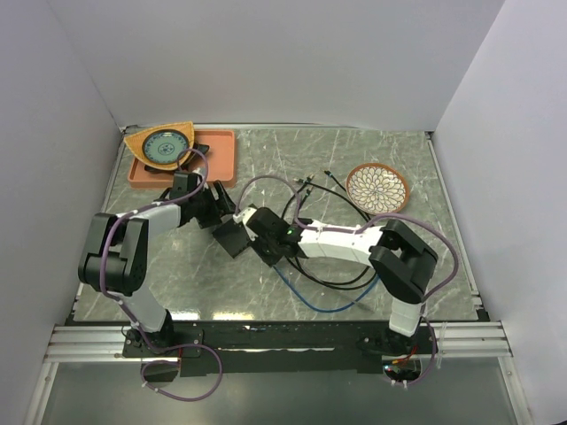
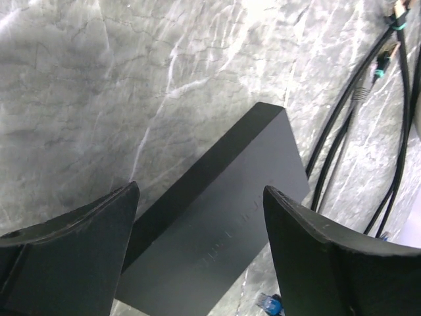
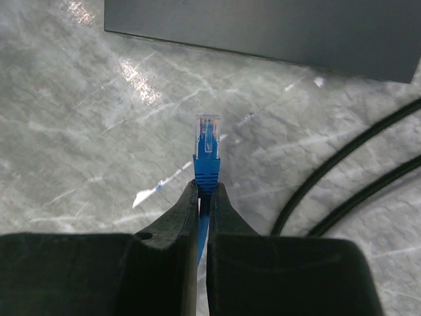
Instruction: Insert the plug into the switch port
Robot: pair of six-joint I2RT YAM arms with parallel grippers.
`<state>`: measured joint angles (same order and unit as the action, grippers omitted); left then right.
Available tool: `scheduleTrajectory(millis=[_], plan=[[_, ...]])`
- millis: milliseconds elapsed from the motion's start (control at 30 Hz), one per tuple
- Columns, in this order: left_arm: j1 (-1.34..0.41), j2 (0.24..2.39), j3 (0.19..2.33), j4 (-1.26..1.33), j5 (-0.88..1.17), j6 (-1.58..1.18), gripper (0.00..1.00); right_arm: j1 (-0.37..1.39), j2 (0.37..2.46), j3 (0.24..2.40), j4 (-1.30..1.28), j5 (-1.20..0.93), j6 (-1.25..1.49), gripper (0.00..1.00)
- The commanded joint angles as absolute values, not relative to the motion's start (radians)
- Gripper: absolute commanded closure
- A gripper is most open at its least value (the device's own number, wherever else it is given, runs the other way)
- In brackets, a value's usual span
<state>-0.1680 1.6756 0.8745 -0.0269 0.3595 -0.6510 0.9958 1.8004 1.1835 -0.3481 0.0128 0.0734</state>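
The plug (image 3: 206,135) is a clear, ribbed connector on a blue boot (image 3: 206,170). It is pinched just behind that boot by the right claw (image 3: 204,197), whose dark fingers (image 3: 186,212) are closed tight on it. The plug's tip points at the long side of the switch (image 3: 263,29), a flat matte-black box. It stops short of the box, with a strip of grey marbled tabletop (image 3: 85,145) between them. No port can be made out on the side facing it.

From overhead the switch (image 1: 232,237) lies left of centre. The left claw (image 2: 200,191) hangs over it spread wide, one finger (image 2: 79,243) to each side of the box (image 2: 223,224), and I cannot tell whether either touches it.

The blue cable (image 1: 306,301) trails back toward the arm bases. Two black cables (image 3: 342,164) run diagonally just right of the plug and lie beside the box's far end (image 2: 342,118).

Farther off are a patterned bowl (image 1: 377,187) at right and an orange tray (image 1: 217,150) in the far left corner.
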Motion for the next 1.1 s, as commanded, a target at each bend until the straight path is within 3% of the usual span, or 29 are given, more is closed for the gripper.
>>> scheduleTrajectory(millis=[0,167,300,800,1067], plan=[[-0.172,1.698,0.861,0.023,0.376,-0.641,0.19,1.034,1.844,1.235,-0.322,0.100,0.090,1.00],[-0.172,1.695,0.795,0.061,0.434,-0.661,0.28,1.051,1.864,1.244,-0.327,0.110,0.109,1.00],[-0.182,1.634,0.733,0.097,0.463,-0.701,0.29,1.051,1.861,1.239,-0.328,0.127,0.117,1.00],[-0.209,1.641,0.764,0.066,0.426,-0.692,0.25,1.052,1.887,1.235,-0.331,0.182,0.104,1.00],[-0.212,1.686,0.781,0.060,0.436,-0.681,0.28,1.055,1.902,1.218,-0.318,0.175,0.100,1.00]])
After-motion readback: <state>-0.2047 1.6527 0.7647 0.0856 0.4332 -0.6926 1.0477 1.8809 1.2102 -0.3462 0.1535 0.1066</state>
